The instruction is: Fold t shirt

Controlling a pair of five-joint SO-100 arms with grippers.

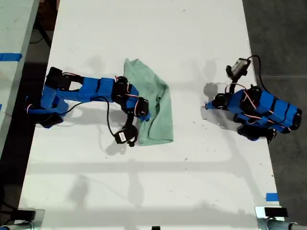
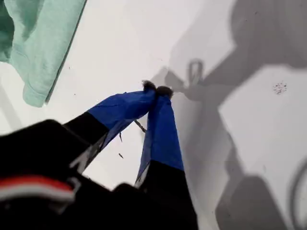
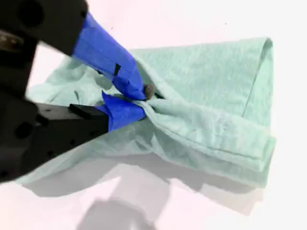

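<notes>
Exterior view: bright, even overhead light; white bench (image 1: 192,48) near overexposed, little surface texture. Soft multiple shadows fall below and beside both arms, suggesting several lamps above. Image sharp, slight darkening at floor edges.

First wrist view: bench bright; large grey arm shadows with defined edges fill much of the frame. Near black housing blurred, out of focus; my first gripper (image 2: 156,89) tips moderately sharp.

Second wrist view: bench blown out to pinkish white. t shirt (image 3: 216,110) weave sharp; soft shadow beneath its raised edge. Near black housing blurred.

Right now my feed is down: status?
My second gripper shut on shirt. My first gripper shut, empty, clear of it. Nothing in the way.
</notes>
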